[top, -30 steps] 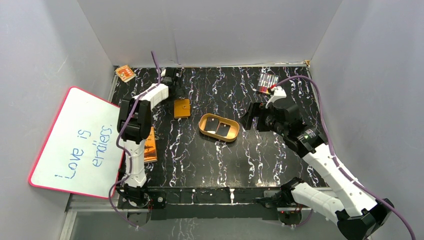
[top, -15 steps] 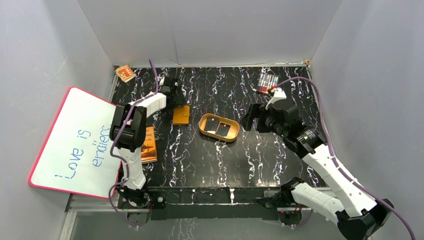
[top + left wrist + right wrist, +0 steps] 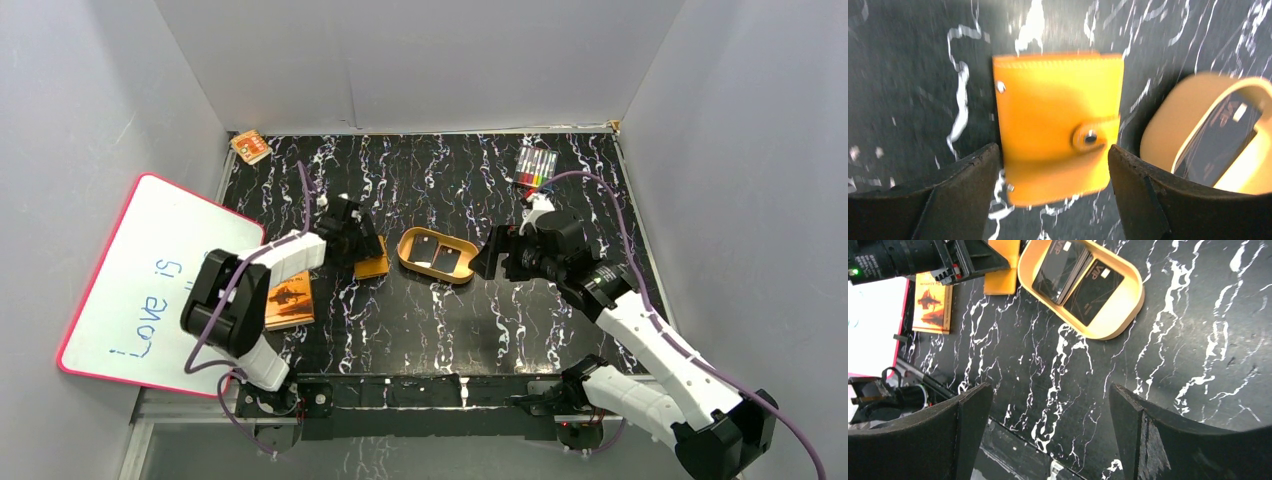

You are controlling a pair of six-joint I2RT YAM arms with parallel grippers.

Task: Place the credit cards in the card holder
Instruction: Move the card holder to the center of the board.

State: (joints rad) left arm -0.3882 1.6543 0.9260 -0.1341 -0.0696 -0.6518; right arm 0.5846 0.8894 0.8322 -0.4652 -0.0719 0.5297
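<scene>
Left wrist view has the left pincer (image 3: pixel 1052 150) spread wide and set astride the small orange-brown leather card holder (image 3: pixel 1058 125), one finger at each side edge. Motion blur prevents confirming whether the pads touch the leather, and no firm hold is evident. The card holder lies flat on the black marbled tabletop (image 3: pixel 908 75), folded shut with its snap tab fastened, just beside the tan oval tray (image 3: pixel 1158 125) on the tray's left. The thin black credit cards (image 3: pixel 1078 277) lie overlapped inside the tray, none yet transferred. The right pincer (image 3: pixel 1050 390) stands fully open and empty, just beside the tray on the side opposite the card holder. An orange printed booklet (image 3: pixel 288 300) lies further left of the tray, beyond the card holder, and plays no part. Assessment: the step in hand appears to be securing the card holder so it can be opened. Recommended practice is to bring the fingers low enough to catch so thin an item, close evenly on both side edges, and stay off the snap tab, which must be released before any card goes in. The tray rim sits close by, so sideways drift risks nudging it. The leather will probably slide on the glossy tabletop if pushed from one side only.
</scene>
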